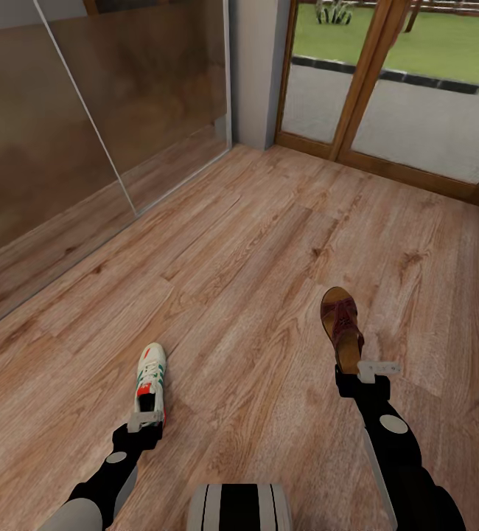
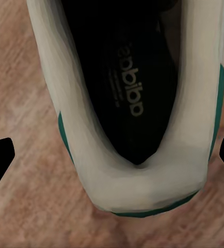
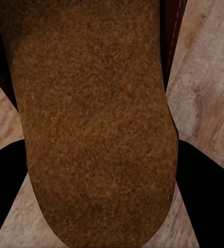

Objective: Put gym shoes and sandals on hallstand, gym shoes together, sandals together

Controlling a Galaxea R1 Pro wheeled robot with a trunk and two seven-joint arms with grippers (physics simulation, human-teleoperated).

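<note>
We see no rack over the corridor floor (image 1: 269,236), so carrying could shake loads loose. Our right gripper (image 1: 376,369) pinches the sandal (image 1: 341,324) by its heel; our left gripper (image 1: 145,420) straddles the gym shoe (image 1: 151,380) heel, jaws wide, whether gripping we cannot tell.

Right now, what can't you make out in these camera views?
- Gym shoe heel, head view: covered by the left gripper.
- Sandal heel, head view: behind the right gripper.
- Gym shoe toe, left wrist view: cut off by the frame edge.
- Either grip: closure on the shoes unclear.
</note>
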